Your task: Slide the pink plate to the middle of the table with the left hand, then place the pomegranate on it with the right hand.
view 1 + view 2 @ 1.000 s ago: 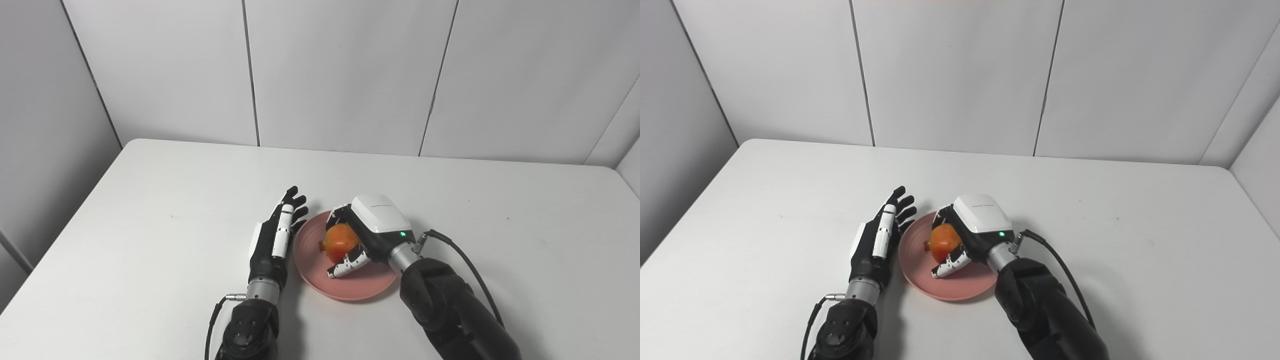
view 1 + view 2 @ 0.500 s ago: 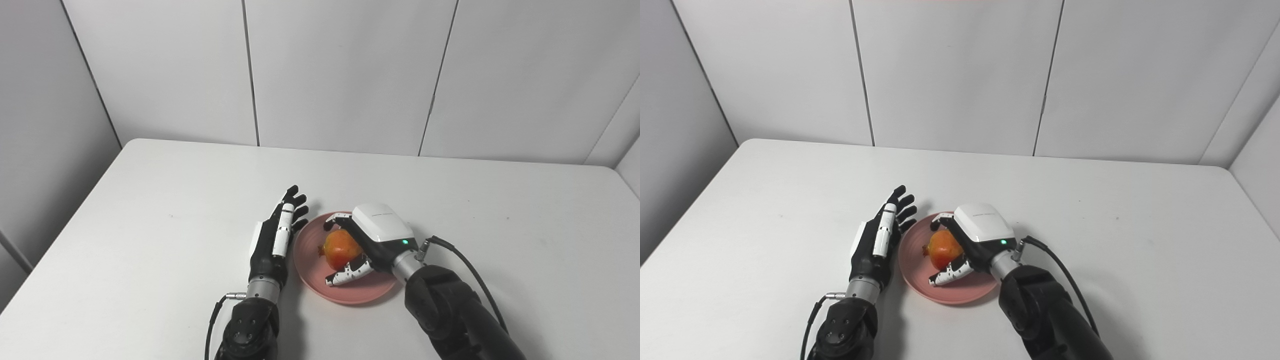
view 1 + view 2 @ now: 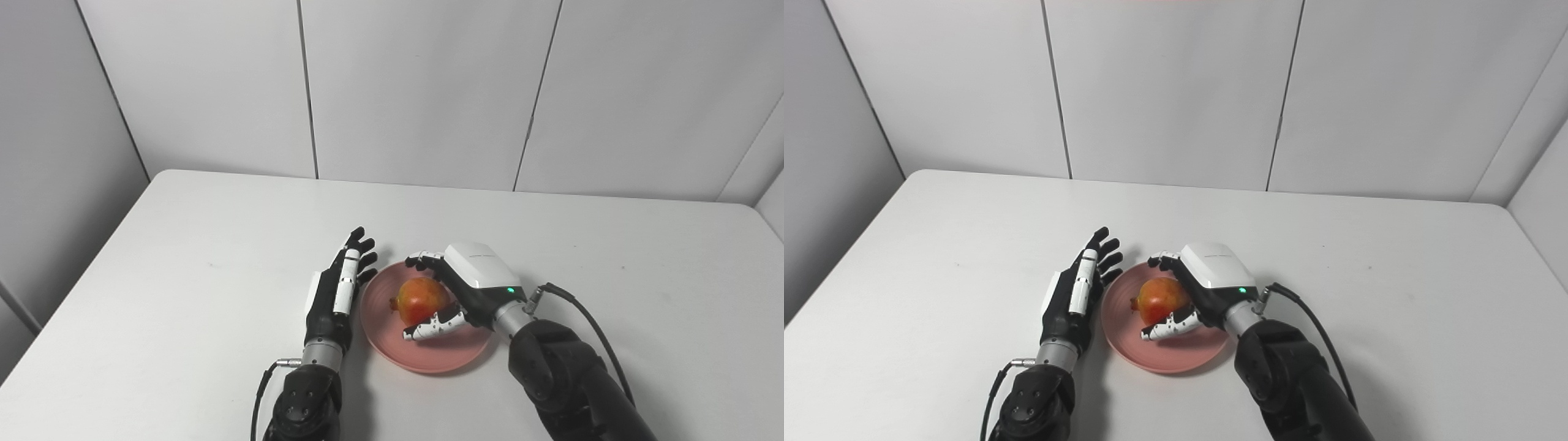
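Note:
The pink plate (image 3: 442,356) lies near the middle of the white table. The orange-red pomegranate (image 3: 420,299) rests on it, left of its centre. My right hand (image 3: 473,286) is open just right of the fruit; its fingers (image 3: 424,259) curve past the far side and its thumb (image 3: 430,327) reaches along the near side, and I cannot tell whether they touch it. My left hand (image 3: 337,295) is open and empty, standing on its edge on the table, fingers straight, against the plate's left rim.
The white table (image 3: 184,245) has rounded corners, with grey wall panels behind it. A black cable (image 3: 588,324) runs from my right wrist down along the forearm.
My right hand opened and drew back a little to the right. The fruit stays on the plate. The left hand has not moved.

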`<state>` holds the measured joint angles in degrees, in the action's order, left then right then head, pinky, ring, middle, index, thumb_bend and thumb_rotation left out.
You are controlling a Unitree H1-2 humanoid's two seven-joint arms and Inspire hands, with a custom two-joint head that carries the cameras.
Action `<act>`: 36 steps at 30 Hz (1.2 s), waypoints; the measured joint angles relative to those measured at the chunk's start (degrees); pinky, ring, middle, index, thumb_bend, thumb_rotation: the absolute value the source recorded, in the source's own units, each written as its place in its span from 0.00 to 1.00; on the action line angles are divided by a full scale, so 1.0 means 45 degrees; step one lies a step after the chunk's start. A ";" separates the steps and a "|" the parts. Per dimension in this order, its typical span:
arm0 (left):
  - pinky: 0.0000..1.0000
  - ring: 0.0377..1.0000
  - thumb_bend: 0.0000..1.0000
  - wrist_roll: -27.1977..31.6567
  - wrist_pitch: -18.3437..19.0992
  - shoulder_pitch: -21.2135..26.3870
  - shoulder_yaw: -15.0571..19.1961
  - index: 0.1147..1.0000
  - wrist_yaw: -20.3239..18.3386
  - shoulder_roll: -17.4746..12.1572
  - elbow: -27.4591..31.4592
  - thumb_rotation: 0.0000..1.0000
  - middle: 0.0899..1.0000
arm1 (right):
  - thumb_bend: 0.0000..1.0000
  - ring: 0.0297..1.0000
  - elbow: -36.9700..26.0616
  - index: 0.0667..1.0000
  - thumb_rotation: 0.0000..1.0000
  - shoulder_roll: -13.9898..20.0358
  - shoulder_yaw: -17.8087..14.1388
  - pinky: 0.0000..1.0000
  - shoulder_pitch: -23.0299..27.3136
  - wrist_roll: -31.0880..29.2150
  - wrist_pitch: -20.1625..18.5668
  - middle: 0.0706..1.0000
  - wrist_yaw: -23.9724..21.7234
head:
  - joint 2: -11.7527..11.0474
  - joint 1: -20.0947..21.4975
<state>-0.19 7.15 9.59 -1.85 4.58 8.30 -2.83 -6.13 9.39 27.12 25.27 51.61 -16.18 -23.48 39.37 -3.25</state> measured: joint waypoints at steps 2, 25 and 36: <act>0.84 0.87 0.40 0.0001 0.0003 0.0000 0.0002 0.87 0.0000 0.0000 0.0002 1.00 0.88 | 0.90 0.69 -0.0283 0.76 0.45 -0.0015 -0.0144 0.58 -0.0006 -0.0100 0.0001 0.76 -0.0004 | -0.0020 0.0039; 0.85 0.88 0.40 0.0066 0.0081 0.0002 0.0139 0.88 -0.0061 -0.0037 0.0015 1.00 0.89 | 0.81 0.84 -0.2724 0.88 0.98 -0.0636 -0.4124 0.77 -0.1456 -0.4466 0.0001 0.86 0.1768 | -0.0098 0.0469; 0.88 0.89 0.40 0.0070 0.0031 0.0000 0.0157 0.90 -0.0188 -0.0174 0.0067 1.00 0.91 | 0.65 0.99 -0.1716 0.99 1.00 -0.1788 -0.6136 0.98 -0.3186 -0.9043 0.0052 1.00 0.2866 | -0.0078 0.0625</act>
<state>0.13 7.29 9.59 -1.14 3.73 7.52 -2.53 -13.85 1.35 -0.49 10.93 10.92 -15.95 -10.58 39.02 -0.44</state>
